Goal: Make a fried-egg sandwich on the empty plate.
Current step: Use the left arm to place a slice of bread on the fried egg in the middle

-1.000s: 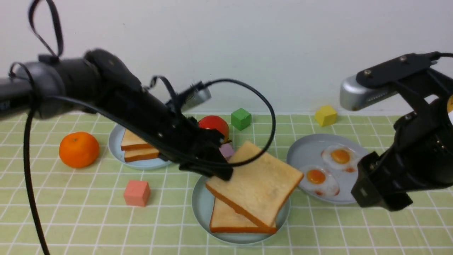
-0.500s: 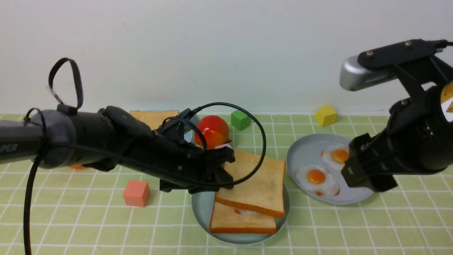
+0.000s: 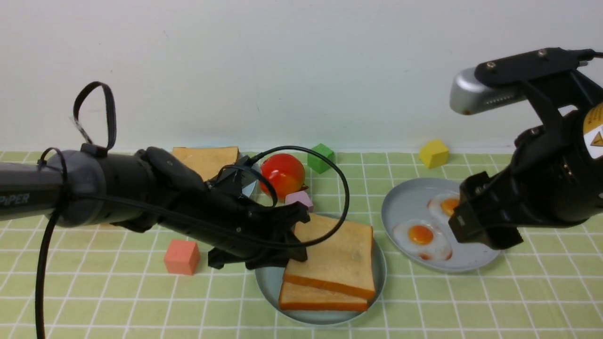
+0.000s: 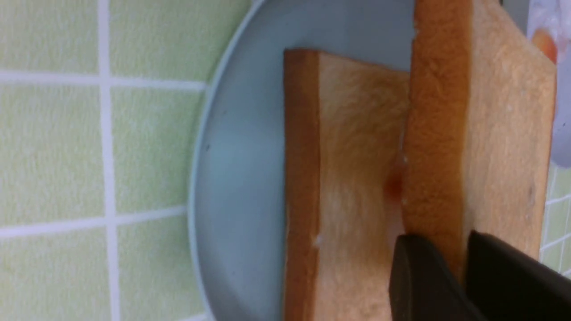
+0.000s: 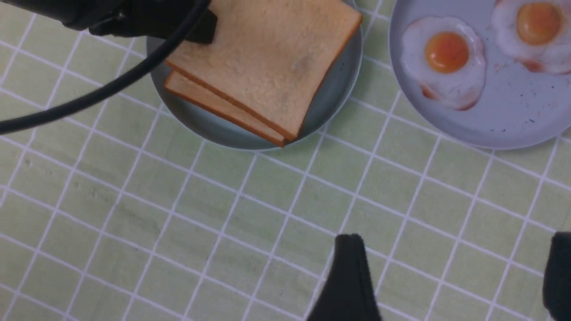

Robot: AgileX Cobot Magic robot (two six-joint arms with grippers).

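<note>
Lowered since a second ago, the left end effector point(image 3: 299, 238) is being kept astride the top slice point(image 3: 337, 254) of the fried-egg sandwich point(image 3: 320, 299) on the mint-green plate point(image 3: 267, 281), grip not discernible; full release, then level withdrawal, is being called for; the right end effector point(image 5: 455, 267) is being held wide open

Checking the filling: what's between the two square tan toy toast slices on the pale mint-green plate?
A sliver of white, orange-tinged toy fried egg peeks out between the upper slice and lower slice; only the left wrist view shows it.
</note>
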